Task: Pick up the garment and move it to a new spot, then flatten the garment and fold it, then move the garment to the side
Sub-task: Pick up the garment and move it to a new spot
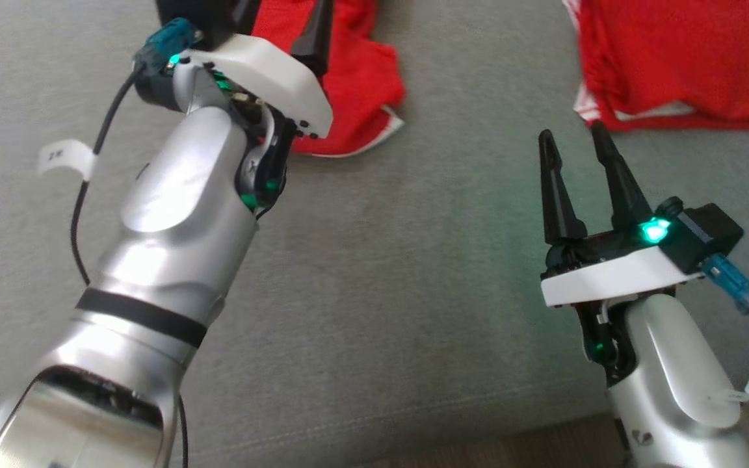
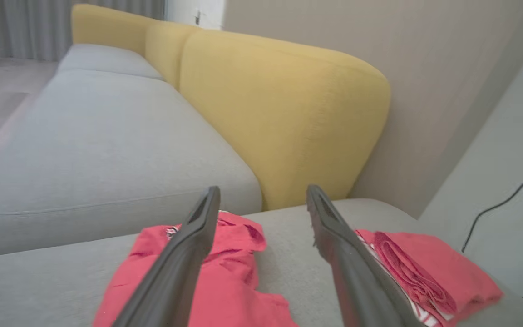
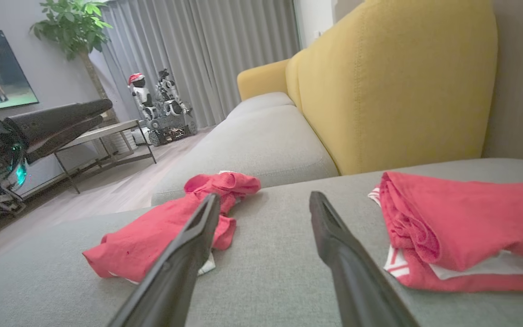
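Since both pairs of fingers stand apart and grip nothing, the crumpled red garment (image 1: pixel 355 78) lies loose on the grey seat cushion (image 1: pixel 413 260) at far left, beneath the left gripper (image 2: pixel 262 195), seemingly placed for flattening. Item two, the right gripper (image 1: pixel 575 140), hovers over bare cushion at near right, free to assist. Item three, a second red garment (image 1: pixel 680 58), sits folded at far right, well apart, probably finished, though blur hides its folds. Surroundings: yellow backrest (image 2: pixel 284 104) beyond; black cable (image 2: pixel 493 209) at right, clear of the work.
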Controlling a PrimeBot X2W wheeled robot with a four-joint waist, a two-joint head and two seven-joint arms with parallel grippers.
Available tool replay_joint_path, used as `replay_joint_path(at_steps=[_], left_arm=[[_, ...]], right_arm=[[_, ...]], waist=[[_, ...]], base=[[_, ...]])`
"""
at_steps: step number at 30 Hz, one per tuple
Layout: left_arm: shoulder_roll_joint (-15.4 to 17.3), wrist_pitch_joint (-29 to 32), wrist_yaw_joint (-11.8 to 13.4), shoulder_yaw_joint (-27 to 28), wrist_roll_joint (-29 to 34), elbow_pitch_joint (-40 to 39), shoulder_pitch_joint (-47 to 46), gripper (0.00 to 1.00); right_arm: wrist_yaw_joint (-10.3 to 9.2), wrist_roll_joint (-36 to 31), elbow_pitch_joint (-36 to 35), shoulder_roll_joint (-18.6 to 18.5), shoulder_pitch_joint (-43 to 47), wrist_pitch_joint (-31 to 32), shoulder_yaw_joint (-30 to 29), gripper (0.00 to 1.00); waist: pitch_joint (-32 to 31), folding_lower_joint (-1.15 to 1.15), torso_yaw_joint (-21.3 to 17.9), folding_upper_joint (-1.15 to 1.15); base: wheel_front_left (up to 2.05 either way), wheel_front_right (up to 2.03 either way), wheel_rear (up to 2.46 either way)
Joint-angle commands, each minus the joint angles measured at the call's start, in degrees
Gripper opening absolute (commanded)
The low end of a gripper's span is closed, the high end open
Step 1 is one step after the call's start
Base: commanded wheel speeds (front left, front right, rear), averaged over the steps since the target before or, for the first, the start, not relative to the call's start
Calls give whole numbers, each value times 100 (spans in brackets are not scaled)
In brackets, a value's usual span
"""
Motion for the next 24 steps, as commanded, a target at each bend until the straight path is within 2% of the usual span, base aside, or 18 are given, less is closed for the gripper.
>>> replay_joint_path(at_steps=[1,7,10,14,19,24], left_arm=[[177,-53,18,212,-8,-228,-94,100],[563,-67,67,909,66,-1058,867,100],[632,-68,29,1264,116,-1551,1563,100],[588,-69,-6,1696,320,-2205,2483,100],[419,-69,-189,2347,756,-3079,3459,100],[202,-69,-396,2678,991,-3289,4027,100]], right_arm=[[37,-59,-164,58,42,-62,64,100],[37,-302,-74,58,237,-62,-195,100],[37,-382,-33,52,381,-62,-360,100],[37,-426,-1,34,554,-28,-463,100],[37,-457,-49,2,625,53,-471,100],[37,-463,-87,-33,659,171,-503,100]], waist=[[-198,0,284,0],[-478,0,802,0],[-597,0,1033,0],[-696,0,1253,0],[-727,0,1356,0],[-731,0,1440,0]], base=[[0,0,0],[0,0,0],[0,0,0],[0,0,0],[0,0,0],[0,0,0]])
